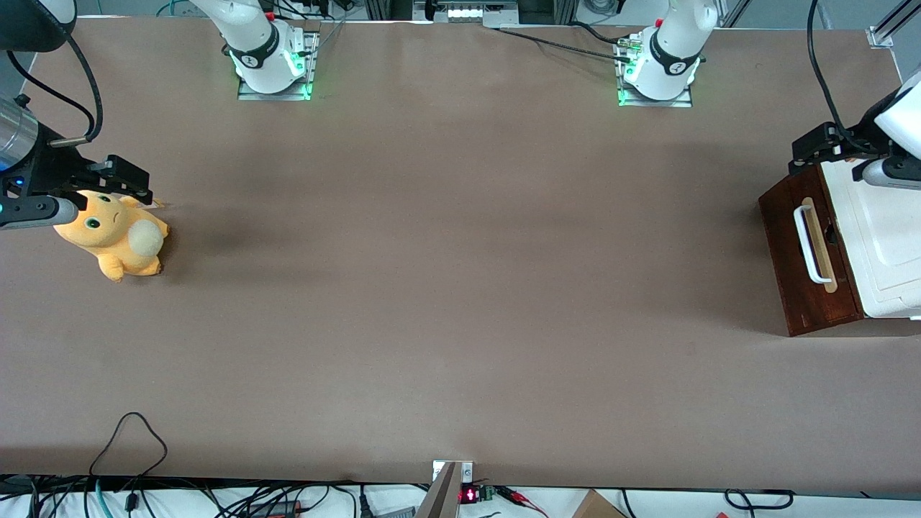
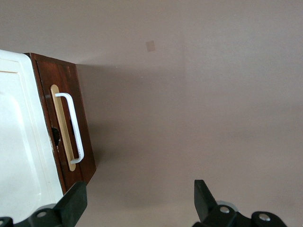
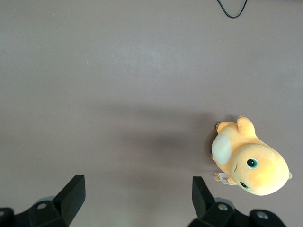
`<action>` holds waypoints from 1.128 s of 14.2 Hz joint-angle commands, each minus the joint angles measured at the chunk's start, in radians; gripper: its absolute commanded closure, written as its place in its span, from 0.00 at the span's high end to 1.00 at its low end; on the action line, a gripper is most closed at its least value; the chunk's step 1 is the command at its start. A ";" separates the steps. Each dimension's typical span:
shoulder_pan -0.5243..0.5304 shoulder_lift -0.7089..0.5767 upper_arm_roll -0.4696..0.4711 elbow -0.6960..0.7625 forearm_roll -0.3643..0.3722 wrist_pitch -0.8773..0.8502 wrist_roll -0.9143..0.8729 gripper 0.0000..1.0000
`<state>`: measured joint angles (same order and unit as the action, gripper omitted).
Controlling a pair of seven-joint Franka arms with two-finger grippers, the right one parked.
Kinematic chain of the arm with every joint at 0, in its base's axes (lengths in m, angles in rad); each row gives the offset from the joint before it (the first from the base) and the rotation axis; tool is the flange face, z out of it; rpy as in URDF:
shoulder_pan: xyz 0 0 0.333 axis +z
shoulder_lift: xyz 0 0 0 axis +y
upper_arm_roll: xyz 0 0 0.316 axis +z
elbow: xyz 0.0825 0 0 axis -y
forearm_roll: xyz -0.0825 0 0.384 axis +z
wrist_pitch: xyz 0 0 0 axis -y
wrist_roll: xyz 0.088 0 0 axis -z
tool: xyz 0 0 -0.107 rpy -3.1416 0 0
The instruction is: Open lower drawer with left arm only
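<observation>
At the front view's right edge, the open end effector (image 1: 820,147) hovers above the lower drawer (image 1: 806,252); it should straddle the white handle (image 1: 807,243) squarely.

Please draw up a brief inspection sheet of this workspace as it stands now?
Surface: brown table, bare across its middle.
Job's things: lower drawer at the working arm's end, its dark front showing no gap; white bar handle untouched.
Clutter: orange plush toy toward the parked arm's end.
Grippers: left arm's pincer open, hanging above the table in front of the drawer, clear of the handle.
Cables: black loop on the table edge nearest the front camera; a tangle below that edge.
Surroundings: two arm bases with green lights.
</observation>
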<state>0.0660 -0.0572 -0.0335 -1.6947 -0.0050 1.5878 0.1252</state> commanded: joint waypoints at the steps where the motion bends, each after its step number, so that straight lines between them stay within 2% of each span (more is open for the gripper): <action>1: -0.015 -0.022 0.012 0.003 0.014 -0.055 -0.013 1.00; 10: -0.018 -0.023 -0.009 -0.002 0.028 -0.063 -0.042 1.00; 12: -0.028 -0.021 -0.096 -0.010 0.199 -0.065 -0.163 1.00; 16: -0.029 0.014 -0.250 -0.104 0.449 -0.097 -0.396 1.00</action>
<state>0.0387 -0.0566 -0.2391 -1.7351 0.3377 1.4932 -0.1875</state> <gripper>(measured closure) 0.000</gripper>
